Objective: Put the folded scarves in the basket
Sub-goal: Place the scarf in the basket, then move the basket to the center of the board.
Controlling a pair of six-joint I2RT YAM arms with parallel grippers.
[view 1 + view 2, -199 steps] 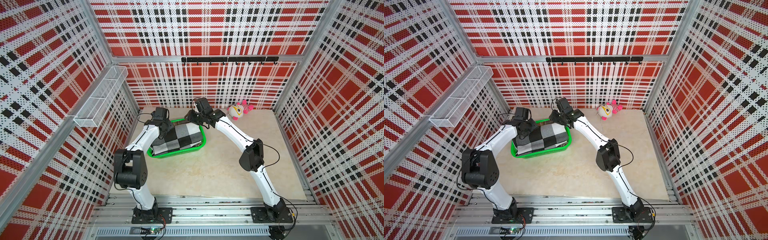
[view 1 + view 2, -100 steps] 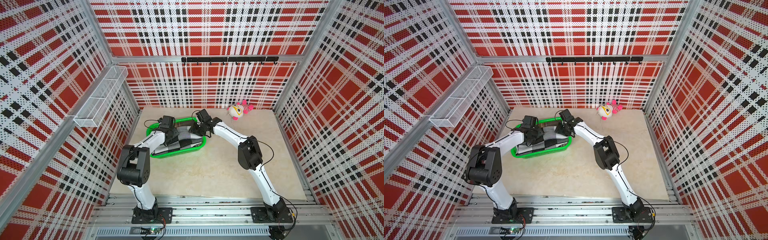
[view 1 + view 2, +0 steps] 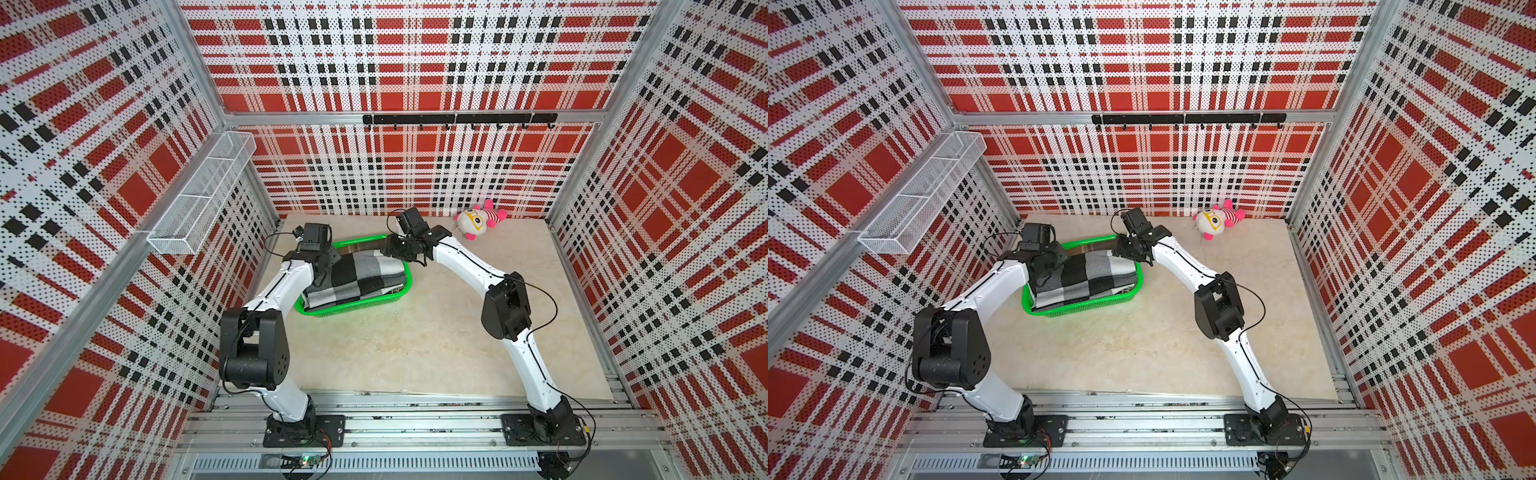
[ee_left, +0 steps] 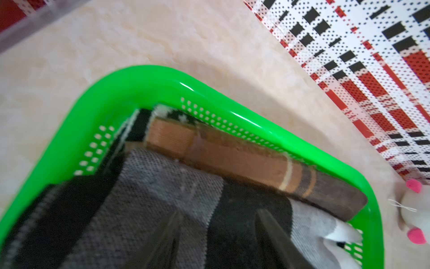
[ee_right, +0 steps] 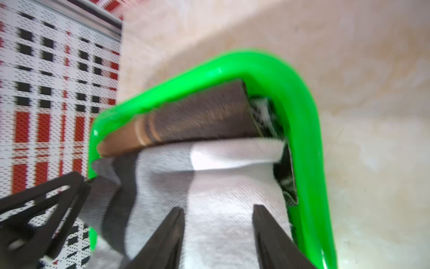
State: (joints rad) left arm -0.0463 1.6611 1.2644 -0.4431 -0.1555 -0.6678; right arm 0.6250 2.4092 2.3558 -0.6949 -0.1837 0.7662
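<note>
The folded scarf (image 3: 357,278) (image 3: 1084,276), checked black, grey and white, lies inside the green basket (image 3: 353,308) (image 3: 1088,306) at the back left of the floor. My left gripper (image 3: 322,270) (image 4: 218,212) stands open over the scarf's left end, its fingers apart on the fabric (image 4: 162,186). Over the right end, my right gripper (image 3: 399,253) (image 5: 217,208) is open too, with white cloth (image 5: 221,177) lying flat between its fingers. The basket's rim (image 4: 144,76) (image 5: 300,93) curves round the scarf in both wrist views.
A brown folded cloth (image 4: 232,156) (image 5: 197,121) lies along the basket's back wall. A pink and white plush toy (image 3: 478,218) sits at the back right. A white wire rack (image 3: 203,199) hangs on the left wall, and a black hook rail (image 3: 457,119) runs along the back wall.
Both grippers dipped towards the scarf, already in the basket, and opened a little wider. The scarf still rests in the basket and both wrists have lifted slightly.
</note>
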